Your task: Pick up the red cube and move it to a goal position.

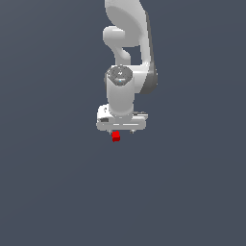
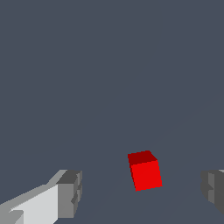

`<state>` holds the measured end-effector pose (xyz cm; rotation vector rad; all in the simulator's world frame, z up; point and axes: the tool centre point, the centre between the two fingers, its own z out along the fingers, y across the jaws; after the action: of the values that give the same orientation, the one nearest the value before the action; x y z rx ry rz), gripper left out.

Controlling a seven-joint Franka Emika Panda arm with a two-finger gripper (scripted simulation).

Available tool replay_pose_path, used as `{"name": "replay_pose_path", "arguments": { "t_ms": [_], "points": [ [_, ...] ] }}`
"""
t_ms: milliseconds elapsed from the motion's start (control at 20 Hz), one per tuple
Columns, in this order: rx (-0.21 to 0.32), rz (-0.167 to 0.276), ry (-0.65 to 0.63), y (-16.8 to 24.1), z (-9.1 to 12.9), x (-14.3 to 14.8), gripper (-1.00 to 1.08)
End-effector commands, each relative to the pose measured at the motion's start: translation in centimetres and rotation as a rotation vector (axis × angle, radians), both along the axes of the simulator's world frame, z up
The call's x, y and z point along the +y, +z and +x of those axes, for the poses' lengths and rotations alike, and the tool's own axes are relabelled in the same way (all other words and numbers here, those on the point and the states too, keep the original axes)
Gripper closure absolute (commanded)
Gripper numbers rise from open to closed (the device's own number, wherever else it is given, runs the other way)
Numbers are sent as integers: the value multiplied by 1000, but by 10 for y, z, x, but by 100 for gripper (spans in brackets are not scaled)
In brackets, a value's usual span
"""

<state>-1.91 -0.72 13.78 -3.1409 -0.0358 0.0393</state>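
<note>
One red cube (image 2: 145, 171) is all that lies before me on the flat grey floor (image 1: 53, 192), and it sits between my two fingers without touching either. My fingers (image 2: 70, 194) are spread wide: in the wrist view one grey pad stands well off to one side of the cube and the other pad shows only at the opposite edge of the picture, with bare floor on both sides of the cube. The cube lies closer to that second pad than to the first, so it is off the middle of my gripper (image 2: 142, 192). It is turned a little, showing a brighter top face and a darker side face. In the exterior view my white arm (image 1: 127, 53) hangs straight down, and the cube (image 1: 116, 136) peeks out just below the wide white body of my hand, toward the exterior view's left of its middle. Whether the cube rests on the floor, I cannot tell.
</note>
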Motion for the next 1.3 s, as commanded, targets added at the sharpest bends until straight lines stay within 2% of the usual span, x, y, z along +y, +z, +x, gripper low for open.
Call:
{"name": "replay_pose_path", "arguments": {
  "t_ms": [0,650,1150,1200,1250],
  "points": [
    [-2,0,18,-11,-6,-3,-92],
    [-20,3,152,-93,-43,-25,-92],
    [-25,3,188,-118,-51,-33,-92],
    [-25,3,188,-118,-51,-33,108],
    [-25,3,188,-118,-51,-33,108]
  ]
}}
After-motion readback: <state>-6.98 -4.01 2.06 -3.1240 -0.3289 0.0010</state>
